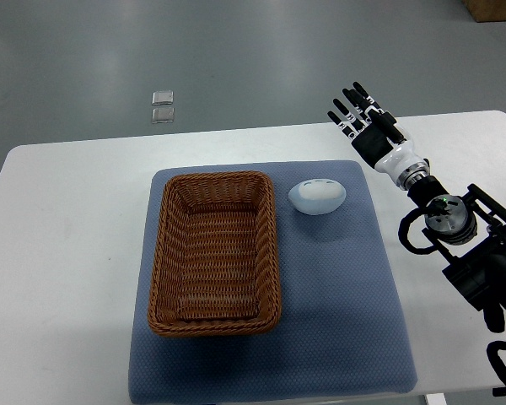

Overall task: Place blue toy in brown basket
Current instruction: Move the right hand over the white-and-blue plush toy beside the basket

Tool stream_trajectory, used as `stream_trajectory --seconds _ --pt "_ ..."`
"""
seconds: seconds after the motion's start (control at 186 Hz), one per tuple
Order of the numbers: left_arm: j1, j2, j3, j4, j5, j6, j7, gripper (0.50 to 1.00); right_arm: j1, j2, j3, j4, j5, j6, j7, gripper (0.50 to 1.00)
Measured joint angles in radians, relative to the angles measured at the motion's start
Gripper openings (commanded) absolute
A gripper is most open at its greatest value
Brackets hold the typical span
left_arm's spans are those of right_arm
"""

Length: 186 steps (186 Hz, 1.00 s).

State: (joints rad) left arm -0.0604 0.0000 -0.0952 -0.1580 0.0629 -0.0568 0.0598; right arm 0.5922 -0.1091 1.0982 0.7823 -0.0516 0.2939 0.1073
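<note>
A pale blue, rounded toy lies on the blue mat, just right of the brown wicker basket. The basket is rectangular and holds nothing. My right hand hovers over the white table's far edge, up and to the right of the toy and apart from it. Its black fingers are spread and hold nothing. The right arm runs in from the right edge. Only a small black piece of the left arm shows, at the left edge.
The white table carries the mat and basket. On the grey floor beyond the table's far edge lie two small clear squares. A brown box corner shows at the top right.
</note>
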Motion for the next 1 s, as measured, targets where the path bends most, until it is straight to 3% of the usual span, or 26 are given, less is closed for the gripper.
stream_trajectory --seconds 0.376,0.553,0.8,0.912,0.998 --pt "0.000 0.000 -0.004 0.000 0.000 -0.002 0.000 1.000 0.018 -0.018 -0.026 0.006 -0.025 0.004 -0.012 0.915" --pt "0.000 0.000 -0.005 0.000 0.000 -0.002 0.000 1.000 0.103 -0.073 -0.123 0.016 -0.230 0.024 -0.049 0.913" --pt "-0.001 0.000 -0.005 0.000 0.000 -0.002 0.000 1.000 0.374 -0.231 -0.442 0.065 -0.809 0.161 -0.111 0.915" --pt "-0.001 0.000 -0.005 -0.003 0.000 -0.002 0.000 1.000 0.534 -0.297 -0.647 0.129 -0.967 0.260 -0.189 0.915" --pt "-0.001 0.000 -0.006 -0.005 0.000 -0.002 0.000 1.000 0.624 -0.312 -0.775 0.158 -0.990 0.287 -0.242 0.915"
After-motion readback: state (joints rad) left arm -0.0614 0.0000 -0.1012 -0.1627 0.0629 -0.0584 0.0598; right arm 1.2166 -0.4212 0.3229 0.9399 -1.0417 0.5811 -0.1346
